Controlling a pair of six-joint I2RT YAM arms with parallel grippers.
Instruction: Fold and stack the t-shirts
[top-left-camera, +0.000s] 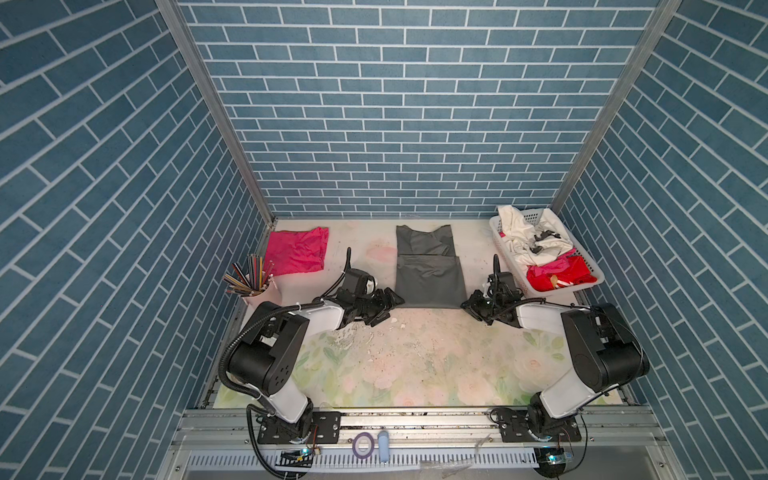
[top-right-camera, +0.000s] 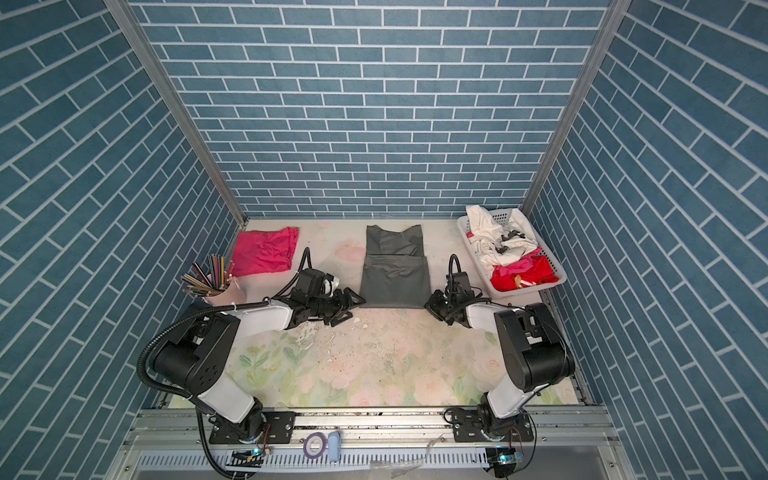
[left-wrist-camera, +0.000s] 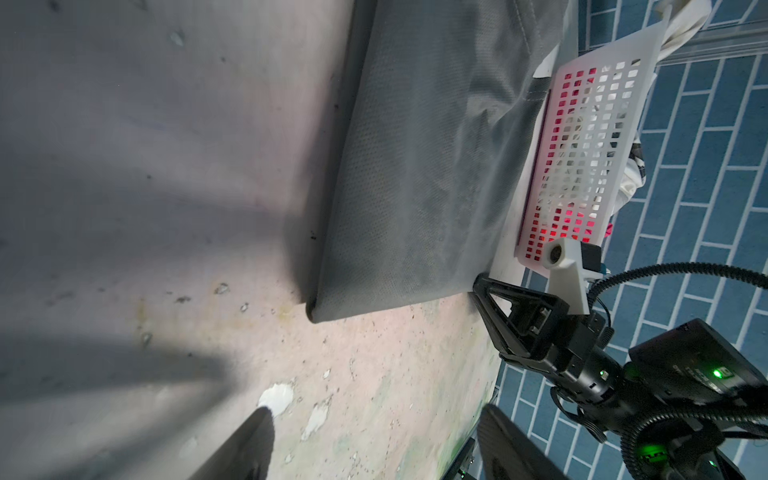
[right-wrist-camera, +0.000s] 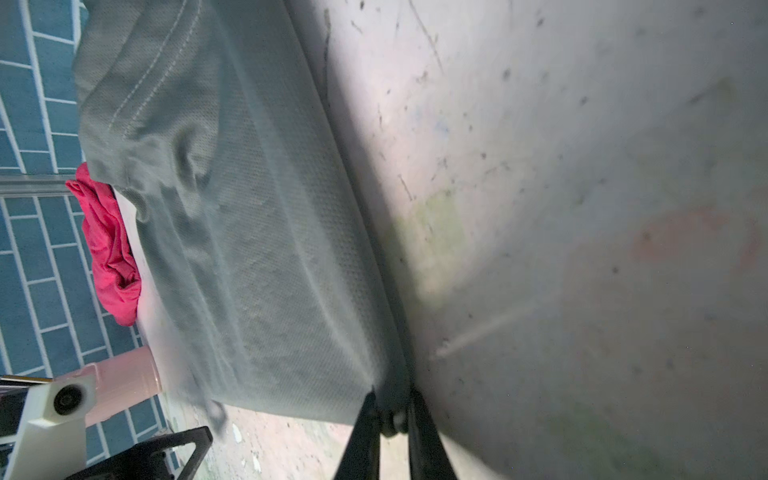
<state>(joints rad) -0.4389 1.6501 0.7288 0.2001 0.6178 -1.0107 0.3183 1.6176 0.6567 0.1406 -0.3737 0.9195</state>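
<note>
now right gripper (right-wrist-camera: 392, 409) pinches grey t-shirt (right-wrist-camera: 257, 249) corner; left gripper (top-left-camera: 388, 309) spread

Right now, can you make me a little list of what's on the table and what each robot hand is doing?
Grey t-shirt: partly folded, flat at the middle of the table
Pink t-shirt: roughly folded, far left corner
Basket: white, far right, holding white and red clothes
Pencil cup: left edge, in front of the pink t-shirt
Left gripper: open, beside the grey t-shirt's near left corner, not gripping
Right gripper: pinching the grey t-shirt's near right corner
</note>
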